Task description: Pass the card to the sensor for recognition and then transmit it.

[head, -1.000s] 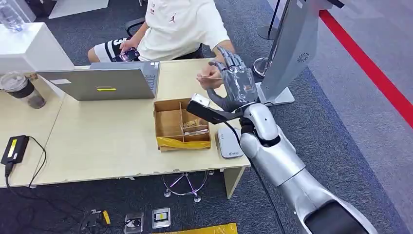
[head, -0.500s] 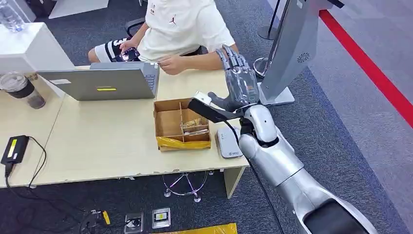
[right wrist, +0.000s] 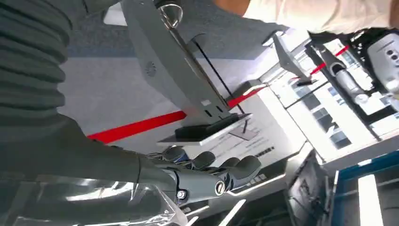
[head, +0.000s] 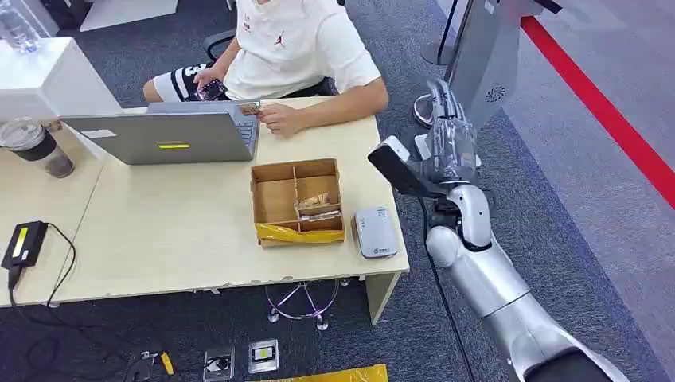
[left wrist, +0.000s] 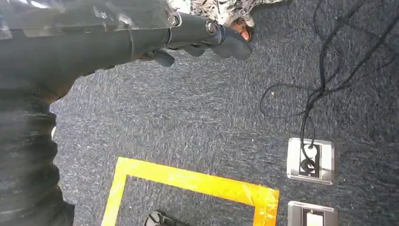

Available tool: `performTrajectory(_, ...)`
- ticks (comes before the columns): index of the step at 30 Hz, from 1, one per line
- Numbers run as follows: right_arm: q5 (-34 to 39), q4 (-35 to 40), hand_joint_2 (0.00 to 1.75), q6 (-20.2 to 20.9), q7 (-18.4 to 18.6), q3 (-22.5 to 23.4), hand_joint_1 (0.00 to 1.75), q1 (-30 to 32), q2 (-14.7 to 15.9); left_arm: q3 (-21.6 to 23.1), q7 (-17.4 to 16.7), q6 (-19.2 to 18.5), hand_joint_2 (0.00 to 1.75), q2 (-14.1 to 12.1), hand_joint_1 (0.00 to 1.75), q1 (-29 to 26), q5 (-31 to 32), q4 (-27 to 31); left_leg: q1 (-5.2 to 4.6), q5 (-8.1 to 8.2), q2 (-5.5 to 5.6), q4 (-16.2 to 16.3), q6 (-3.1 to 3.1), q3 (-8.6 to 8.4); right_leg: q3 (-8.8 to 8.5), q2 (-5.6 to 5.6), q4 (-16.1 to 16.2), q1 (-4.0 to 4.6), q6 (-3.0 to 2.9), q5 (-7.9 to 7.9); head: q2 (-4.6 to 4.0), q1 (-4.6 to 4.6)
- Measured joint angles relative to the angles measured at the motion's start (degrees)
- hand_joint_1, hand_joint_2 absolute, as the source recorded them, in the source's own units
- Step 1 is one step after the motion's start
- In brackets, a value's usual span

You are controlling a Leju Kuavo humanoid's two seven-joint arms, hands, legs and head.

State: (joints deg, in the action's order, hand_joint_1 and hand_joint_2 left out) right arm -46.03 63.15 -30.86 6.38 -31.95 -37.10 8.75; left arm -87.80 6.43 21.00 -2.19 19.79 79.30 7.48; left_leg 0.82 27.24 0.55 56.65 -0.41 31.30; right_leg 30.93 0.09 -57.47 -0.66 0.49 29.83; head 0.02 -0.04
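Observation:
A person in a white shirt sits behind the desk (head: 183, 239) and holds the small card (head: 250, 109) in a hand (head: 278, 118) beside the laptop. The grey-white sensor (head: 374, 232) lies flat near the desk's front right corner. My right hand (head: 450, 142) is raised just off the desk's right edge, fingers stretched upward and nothing in it. In the right wrist view its fingers (right wrist: 211, 172) are straight and bare. My left hand (left wrist: 207, 35) hangs over the carpet, fingers loosely extended, holding nothing.
A partitioned cardboard box (head: 275, 199) with a few small wrapped items stands left of the sensor. A grey laptop (head: 167, 131), a cup (head: 36, 145) and a black device (head: 24, 241) occupy the desk's left. A grey kiosk stand (head: 477, 72) rises just behind my right hand.
The person took the card from my right hand and drew it back to the laptop. My right hand then swung right, from over the desk to beyond its edge.

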Motion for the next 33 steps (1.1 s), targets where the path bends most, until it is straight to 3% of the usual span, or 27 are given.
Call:
performTrajectory(6, 7.9, 4.1, 1.75, -2.6, 0.1, 4.5, 0.0, 6.9, 4.1, 0.0, 0.2, 0.1, 1.75, -0.7, 0.0, -1.2, -2.4, 0.0, 0.0, 0.01, 0.0, 0.0, 0.0, 0.0, 0.0, 0.0, 0.0, 0.0, 0.0, 0.0, 0.0, 0.0)
performTrajectory(10, 17.9, 7.5, 1.75, -6.2, -1.9, 9.2, 0.0, 12.6, 6.8, 0.0, 0.3, 0.6, 1.75, -1.3, 0.0, -2.2, -3.8, 0.0, -0.02, 0.03, 0.01, 0.0, 0.03, 0.04, 0.0, -0.02, 0.0, -0.02, 0.0, 0.0, 0.0, 0.0)
performTrajectory(14, 24.2, 11.3, 1.75, -6.3, -4.6, 13.8, 0.0, 17.9, 8.4, 0.0, 0.5, 0.8, 1.75, -1.9, 0.0, -3.2, -5.3, 0.0, -0.02, 0.06, -0.04, 0.0, 0.01, 0.04, 0.0, 0.01, 0.0, -0.02, 0.0, 0.0, 0.0, -0.02)
performTrajectory(22, 19.3, 18.7, 1.75, -2.4, -7.4, 15.4, 0.0, 22.7, 8.3, 0.0, 1.4, 0.6, 1.75, -2.2, 0.0, -4.0, -5.9, 0.0, 0.01, 0.01, -0.04, 0.0, 0.0, 0.02, 0.0, -0.01, 0.0, 0.01, 0.0, 0.0, 0.0, -0.02)
performTrajectory(33, 17.8, 25.5, 1.75, -2.3, -7.5, 15.4, 0.0, 25.0, 7.3, 0.0, 1.4, 0.7, 1.75, -2.0, 0.0, -3.8, -4.2, 0.0, -0.02, 0.01, -0.03, 0.0, 0.0, 0.02, 0.0, -0.01, 0.0, -0.02, 0.0, 0.0, 0.0, -0.02)
